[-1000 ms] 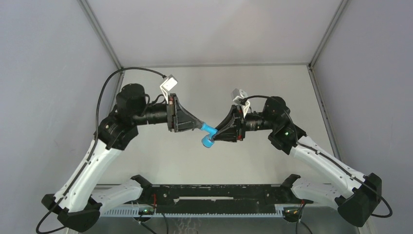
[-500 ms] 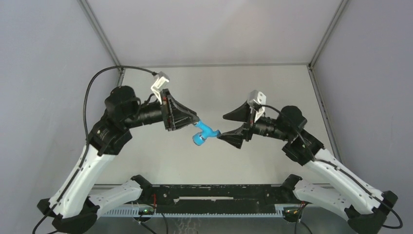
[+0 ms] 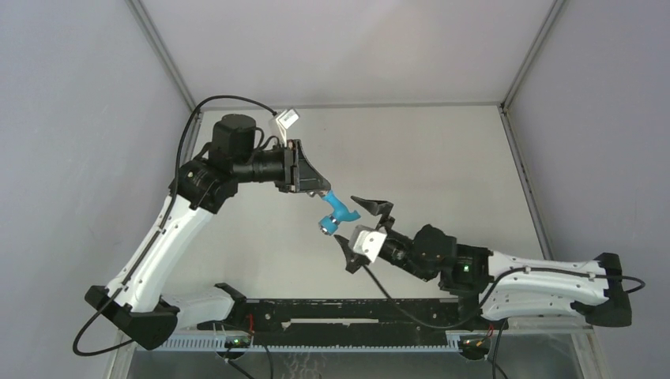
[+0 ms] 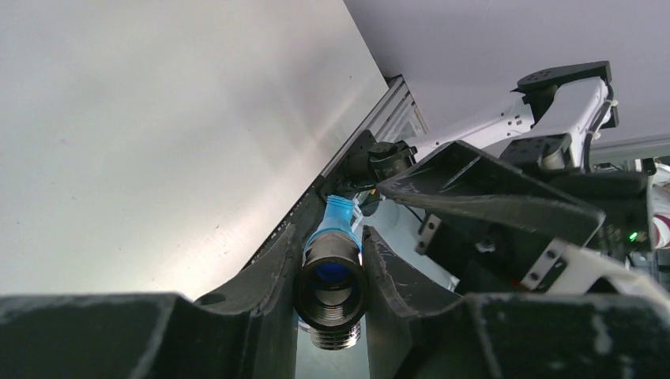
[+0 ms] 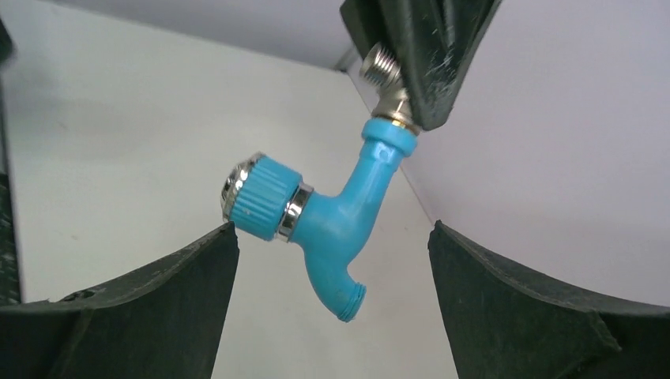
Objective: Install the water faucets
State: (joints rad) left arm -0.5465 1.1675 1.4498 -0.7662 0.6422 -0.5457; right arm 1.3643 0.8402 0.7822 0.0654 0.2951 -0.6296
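The water faucet (image 3: 336, 213) is a bright-blue bent tap with a ribbed blue knob (image 5: 259, 197) and a silver threaded end (image 5: 380, 63). It hangs in the air above the middle of the table. My left gripper (image 3: 320, 192) is shut on its threaded end, and the left wrist view looks straight down the clamped end (image 4: 332, 286). My right gripper (image 3: 362, 230) is open and wide, just near-right of the tap. In the right wrist view the tap (image 5: 336, 225) sits between the right fingers (image 5: 162, 296) without touching them, spout pointing down.
The pale table (image 3: 442, 158) is enclosed by grey walls with metal corner posts (image 3: 162, 55). A black rail (image 3: 340, 312) runs along the near edge between the arm bases. The right arm (image 3: 545, 280) is raised well above the table near that edge.
My right gripper has opened and let go of the tap, and has turned nearly in place. The left arm has turned, keeping the tap.
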